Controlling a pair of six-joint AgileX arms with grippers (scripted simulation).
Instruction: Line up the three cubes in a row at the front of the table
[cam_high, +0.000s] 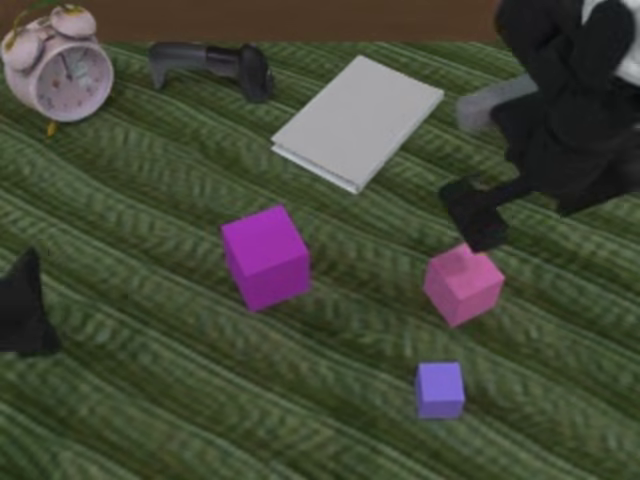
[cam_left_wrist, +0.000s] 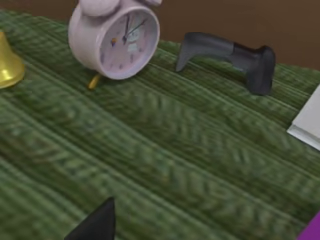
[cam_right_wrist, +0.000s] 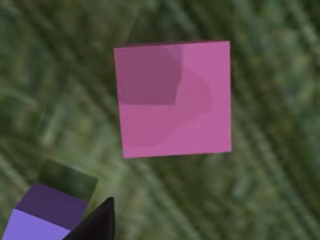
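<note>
The right gripper (cam_high: 478, 222) hangs just above the pink cube (cam_high: 463, 285), at its far edge; its wrist camera looks straight down on the cube's top face, so I judge it is lined up for a grasp or has just let go; whether its fingers are spread or closed I cannot tell, since only one dark tip shows. The pink cube rests on the table (cam_high: 150, 300) right of centre; the small blue-violet cube (cam_high: 440, 389) sits just in front of it, apart; the large magenta cube (cam_high: 266, 257) stands well to the left, near the middle. The three do not yet form a row. The front strip of cloth lies open on both sides of the small cube. A grey-white book (cam_high: 358, 122), a scanner (cam_high: 215, 67) and an alarm clock (cam_high: 60, 68) sit far back. The left gripper (cam_high: 22, 310) waits at the left edge; its fingers are likewise unclear.
</note>
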